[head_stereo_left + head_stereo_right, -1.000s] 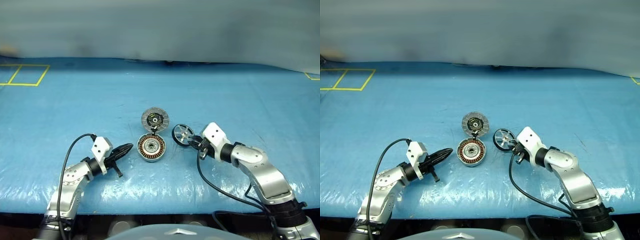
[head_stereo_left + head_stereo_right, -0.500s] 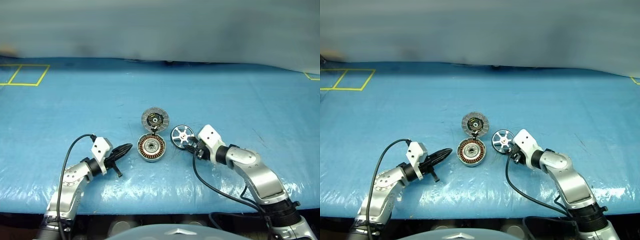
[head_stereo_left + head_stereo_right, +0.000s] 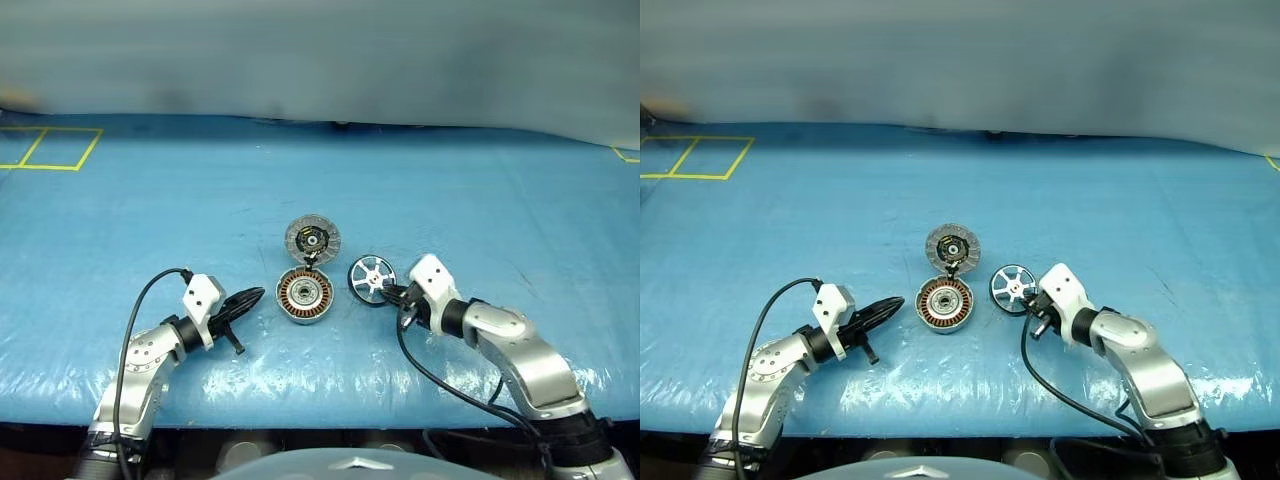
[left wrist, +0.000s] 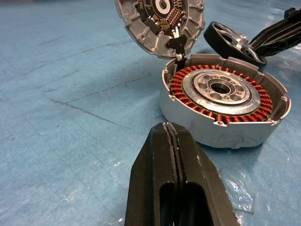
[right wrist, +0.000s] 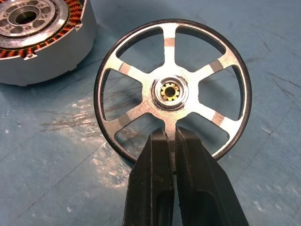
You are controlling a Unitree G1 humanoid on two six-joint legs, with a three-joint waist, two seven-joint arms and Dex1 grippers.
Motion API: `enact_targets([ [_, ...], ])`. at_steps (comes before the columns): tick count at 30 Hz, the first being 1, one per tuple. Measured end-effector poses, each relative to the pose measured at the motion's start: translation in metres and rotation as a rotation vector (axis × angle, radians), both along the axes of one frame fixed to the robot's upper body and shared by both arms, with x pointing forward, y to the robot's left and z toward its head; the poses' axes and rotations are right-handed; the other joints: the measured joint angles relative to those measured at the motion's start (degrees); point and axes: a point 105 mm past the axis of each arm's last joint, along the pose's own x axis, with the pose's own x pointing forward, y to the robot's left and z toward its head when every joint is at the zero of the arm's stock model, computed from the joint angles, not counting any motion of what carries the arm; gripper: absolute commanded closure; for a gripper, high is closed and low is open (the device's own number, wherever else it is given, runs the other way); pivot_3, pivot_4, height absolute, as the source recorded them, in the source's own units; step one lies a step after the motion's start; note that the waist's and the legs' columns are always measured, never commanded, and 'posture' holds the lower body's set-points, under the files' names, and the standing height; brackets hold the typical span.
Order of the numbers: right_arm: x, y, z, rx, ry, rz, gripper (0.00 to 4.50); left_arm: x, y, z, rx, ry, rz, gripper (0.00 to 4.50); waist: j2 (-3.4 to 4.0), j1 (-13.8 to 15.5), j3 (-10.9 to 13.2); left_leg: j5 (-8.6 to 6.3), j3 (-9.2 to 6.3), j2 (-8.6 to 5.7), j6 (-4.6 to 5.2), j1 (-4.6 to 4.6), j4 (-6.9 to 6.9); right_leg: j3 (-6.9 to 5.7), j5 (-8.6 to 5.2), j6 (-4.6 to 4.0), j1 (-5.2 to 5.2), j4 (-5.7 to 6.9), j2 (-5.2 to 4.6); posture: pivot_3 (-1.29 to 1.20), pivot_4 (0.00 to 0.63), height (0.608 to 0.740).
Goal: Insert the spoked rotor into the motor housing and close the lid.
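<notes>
The spoked rotor (image 5: 171,92), a shiny silver wheel with a dark rim, stands tilted on the blue table just right of the motor housing (image 3: 304,296). My right gripper (image 5: 169,134) is shut on its near rim and one spoke. The housing is a grey cup showing copper windings (image 4: 225,103). Its lid (image 3: 312,239) is hinged open behind it, with the ribbed inner face (image 4: 160,19) showing. My left gripper (image 3: 258,293) is shut and empty, a short way left of the housing and pointing at it.
Blue plastic sheeting (image 3: 480,200) covers the table, wrinkled and glossy near the front edge (image 3: 320,415). A yellow tape square (image 3: 50,150) marks the far left corner. Black cables loop beside both wrists.
My right gripper's fingers have shut on the rotor's rim. The rotor has shifted slightly right and now faces up more. The left arm has not moved.
</notes>
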Motion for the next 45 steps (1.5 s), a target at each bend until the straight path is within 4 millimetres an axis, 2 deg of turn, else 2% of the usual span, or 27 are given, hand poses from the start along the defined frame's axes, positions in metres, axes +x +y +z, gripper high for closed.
enact_targets([
  [4,-0.008,0.013,0.019,0.069,-0.047,0.102,4.48,0.001,-0.003,0.002,-0.015,-0.012,-0.014,4.50,0.01,-0.40,0.01,-0.10,0.00,0.02,0.17,0.01,0.00,-0.01,0.00,0.00,0.00,0.04,0.01,0.00,0.150,0.740],
  [11,-0.024,0.059,0.026,0.134,-0.066,0.308,4.48,-0.001,-0.007,0.002,-0.024,-0.015,-0.052,4.50,0.01,-0.38,0.01,-0.03,0.00,0.01,0.05,0.01,0.02,0.00,0.00,0.00,-0.03,0.02,0.01,0.00,0.150,0.740],
  [16,-0.021,0.079,0.029,0.110,-0.098,0.380,4.48,-0.005,-0.008,0.002,-0.021,-0.022,-0.076,4.50,0.00,-0.33,0.01,0.00,-0.01,0.00,0.01,0.01,0.05,-0.01,0.00,0.00,-0.03,0.02,0.00,0.00,0.150,0.740],
  [32,-0.006,0.090,0.018,0.075,-0.090,0.402,4.48,-0.009,-0.006,-0.007,-0.018,-0.023,-0.095,4.50,0.00,-0.42,0.01,-0.01,0.00,0.00,0.01,0.00,0.04,-0.01,0.00,0.00,-0.05,0.01,-0.01,0.00,0.150,0.740],
  [45,-0.004,0.093,0.012,0.039,-0.091,0.427,4.48,-0.007,-0.006,-0.008,-0.016,-0.036,-0.113,4.50,0.01,-0.45,0.01,-0.01,0.00,0.00,0.01,0.00,0.04,-0.01,0.00,0.00,-0.05,0.02,-0.01,0.00,0.150,0.740],
])
